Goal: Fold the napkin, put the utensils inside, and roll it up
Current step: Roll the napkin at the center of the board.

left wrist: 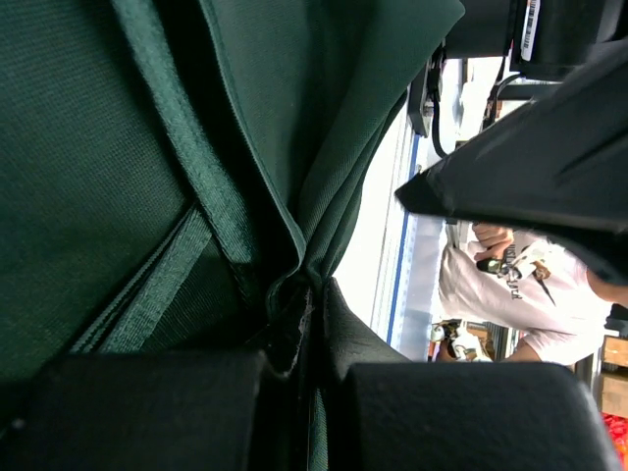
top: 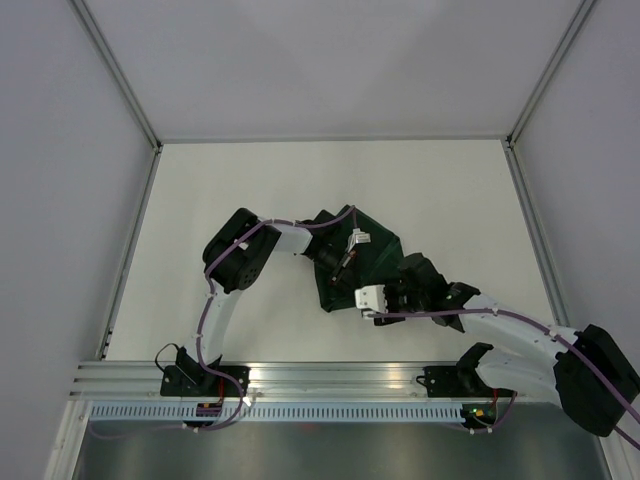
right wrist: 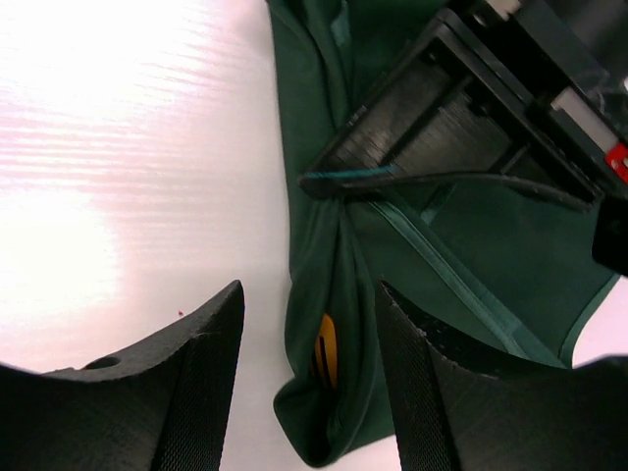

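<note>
The dark green napkin [top: 378, 243] lies bunched and partly rolled on the white table. My left gripper [top: 336, 268] is shut on a folded edge of the napkin [left wrist: 226, 147], with the cloth pinched between its pads [left wrist: 312, 294]. My right gripper [top: 398, 291] is open, its jaws [right wrist: 308, 290] standing either side of the napkin's rolled end [right wrist: 334, 294] without gripping it. An orange utensil [right wrist: 326, 350] peeks out of that rolled end. The other utensils are hidden inside the cloth. The left gripper's body [right wrist: 461, 108] shows in the right wrist view, holding the cloth.
The white table [top: 250, 200] has grey walls on three sides. An aluminium rail [top: 330, 375] runs along the near edge by the arm bases. The two arms are close together over the napkin.
</note>
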Motion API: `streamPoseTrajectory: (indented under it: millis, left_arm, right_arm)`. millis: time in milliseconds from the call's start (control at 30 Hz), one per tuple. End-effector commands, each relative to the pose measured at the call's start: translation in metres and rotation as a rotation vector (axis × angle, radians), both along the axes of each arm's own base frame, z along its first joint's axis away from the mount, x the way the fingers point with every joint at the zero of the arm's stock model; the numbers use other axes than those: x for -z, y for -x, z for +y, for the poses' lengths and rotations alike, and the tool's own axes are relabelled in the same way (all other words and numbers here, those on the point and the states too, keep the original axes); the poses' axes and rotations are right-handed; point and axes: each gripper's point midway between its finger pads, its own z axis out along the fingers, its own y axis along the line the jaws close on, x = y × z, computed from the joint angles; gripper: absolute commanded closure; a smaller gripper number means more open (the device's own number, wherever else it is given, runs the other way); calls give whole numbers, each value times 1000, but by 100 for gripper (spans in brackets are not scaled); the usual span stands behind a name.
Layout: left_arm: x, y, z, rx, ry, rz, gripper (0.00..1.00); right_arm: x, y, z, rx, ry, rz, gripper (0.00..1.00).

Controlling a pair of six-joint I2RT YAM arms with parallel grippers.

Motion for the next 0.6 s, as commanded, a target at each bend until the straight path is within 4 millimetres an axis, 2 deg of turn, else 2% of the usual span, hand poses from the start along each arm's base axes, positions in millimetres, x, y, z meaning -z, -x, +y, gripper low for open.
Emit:
streamPoseTrajectory:
  millis: [0, 200, 400, 567]
  left_arm:
    - [17, -4, 4, -26, -74, 13, 98]
    - [21, -1, 7, -24, -87, 31, 98]
    - [23, 2, 9, -16, -90, 36, 98]
    - [25, 3, 11, -6, -92, 39, 98]
  right_arm:
    - [-2, -10, 11, -18, 4, -105, 38]
    - [16, -8, 24, -57, 62, -129, 39]
    - [24, -16, 28, -55, 107, -115, 43]
    - [33, -16, 27, -53, 155, -74, 54]
